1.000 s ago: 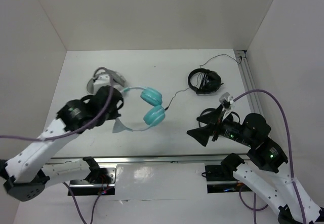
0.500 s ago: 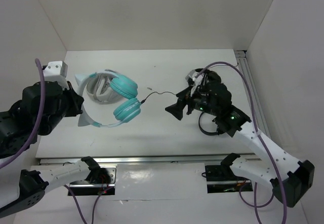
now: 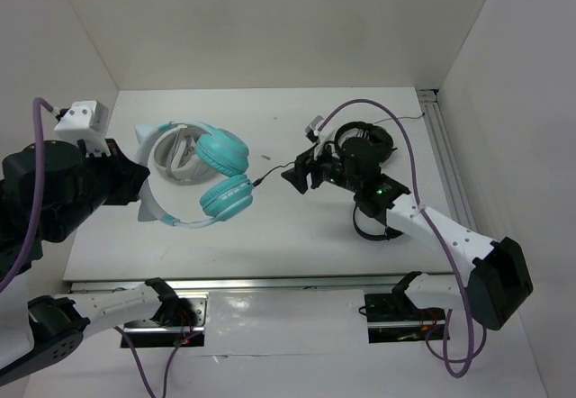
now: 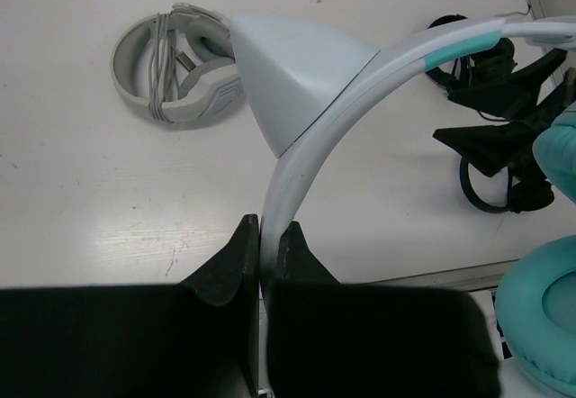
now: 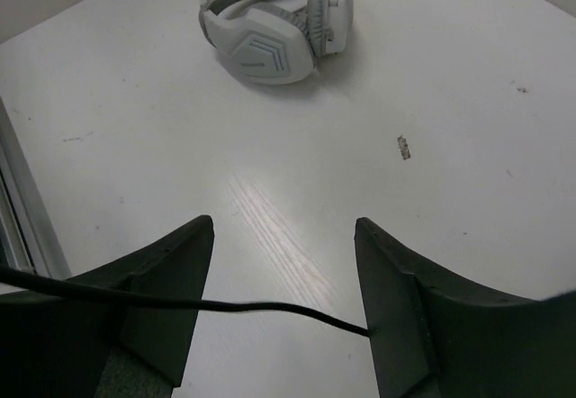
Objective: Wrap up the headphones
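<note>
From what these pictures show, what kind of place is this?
Most likely a robot test booth in a lab, not a home: a white table closed in by plain white walls, a metal rail along its right edge, and a left arm and right arm mounted at its near edge.

Top external: high, behind both arm bases, looking down over the whole table [image 3: 297,227]. Left wrist: just behind the left gripper [image 4: 267,231], facing across the table, the headphones [image 4: 292,74] very near the lens. Right wrist: low, looking out between the fingers of the right gripper [image 5: 281,236]. Shared by all three: the grey-white headphones [image 5: 274,33].
</note>
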Controlling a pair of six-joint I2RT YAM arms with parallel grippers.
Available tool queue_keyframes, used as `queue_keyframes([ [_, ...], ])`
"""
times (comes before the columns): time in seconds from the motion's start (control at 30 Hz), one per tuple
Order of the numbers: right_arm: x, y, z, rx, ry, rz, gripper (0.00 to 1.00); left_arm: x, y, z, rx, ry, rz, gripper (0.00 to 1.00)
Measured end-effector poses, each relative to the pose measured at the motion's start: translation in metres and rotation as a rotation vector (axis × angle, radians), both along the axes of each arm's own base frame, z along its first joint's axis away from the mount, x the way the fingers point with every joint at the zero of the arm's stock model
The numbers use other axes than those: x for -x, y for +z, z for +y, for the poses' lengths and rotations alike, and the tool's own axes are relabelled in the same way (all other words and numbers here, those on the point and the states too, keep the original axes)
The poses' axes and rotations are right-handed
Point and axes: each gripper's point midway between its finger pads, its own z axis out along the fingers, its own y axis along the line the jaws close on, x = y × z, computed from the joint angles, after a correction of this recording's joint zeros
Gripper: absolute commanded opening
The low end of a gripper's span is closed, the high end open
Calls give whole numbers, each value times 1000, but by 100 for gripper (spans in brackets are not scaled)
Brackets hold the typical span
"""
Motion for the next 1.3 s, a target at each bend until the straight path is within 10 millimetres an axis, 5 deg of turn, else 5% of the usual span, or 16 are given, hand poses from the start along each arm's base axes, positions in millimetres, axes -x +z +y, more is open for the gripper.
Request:
queue_keyframes([
  [0.2, -17, -18, 4, 7, -7, 22, 45, 7, 10, 6, 34, 8, -32, 0],
  [0.3, -26, -14, -1, -33, -26, -2, 23, 6, 14, 11, 45, 39, -47, 0],
  [0.33, -27, -15, -4, -43, -37, -3, 3, 6, 16, 14, 51, 57, -54, 0],
  [0.53, -9, -44, -17, -36, -91, 38, 0, 5, 14, 40, 23, 188, -88, 0],
  [0.67, 10, -20, -21, -59, -146, -17, 0, -6, -19, 46, -81, 254, -33, 0],
  [0.93, 61, 57, -16, -126, -205, -123, 0, -59, -128, -4, -374, 142, 209, 0],
  [1.1, 84, 57, -5, -57, -170, -116, 0, -75, -163, -49, -471, -31, 250, 0],
  [1.3, 85, 39, -8, 77, -177, -94, 0, -76, -190, -113, -588, -228, 243, 0],
])
